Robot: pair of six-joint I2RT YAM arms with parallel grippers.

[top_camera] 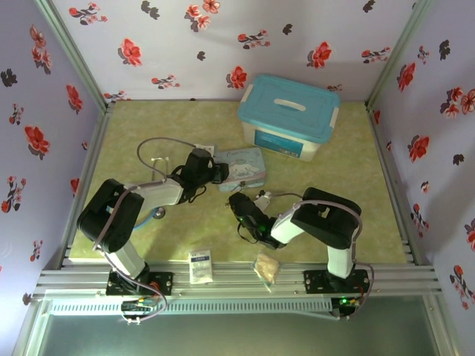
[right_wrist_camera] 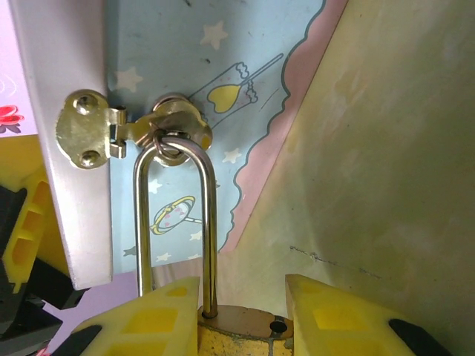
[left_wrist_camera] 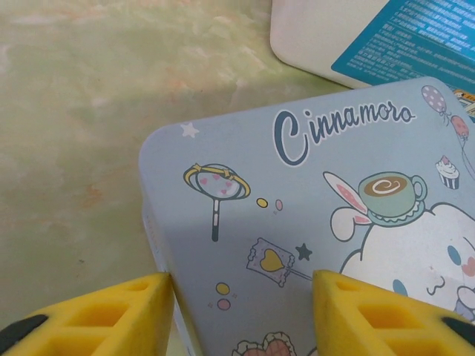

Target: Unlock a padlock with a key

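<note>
Right gripper (right_wrist_camera: 239, 298): closed on the brass body of the padlock (right_wrist_camera: 239, 331), with a yellow pad against each side.
Shackle (right_wrist_camera: 211, 222): one leg is seated in the body. The other leg runs down outside it, behind the pad on the picture's left. A small dark hole sits open on the body's top.
Hasp (right_wrist_camera: 111, 132): brass, fixed to the wall of the tin (right_wrist_camera: 245, 52). The shackle's loop passes through its ring.
Padlock's place: near the middle of the table (top_camera: 334, 193), against the tin's near side.
Left gripper (left_wrist_camera: 241, 297): open, its yellow fingers (left_wrist_camera: 96, 315) spread to either side of one corner of the tin's lid. Whether they touch the tin cannot be told.
Tin: pale blue with cartoon print, lying flat near the table's middle, between the two grippers.
Storage box (top_camera: 289, 115): white with a blue lid, just beyond the tin toward the far edge.
Stethoscope (top_camera: 148, 146): left of the tin, beside the left arm.
Packets: a white packet (top_camera: 200, 265) and a tan packet (top_camera: 267, 267) lie at the near edge, between the arm bases.
</note>
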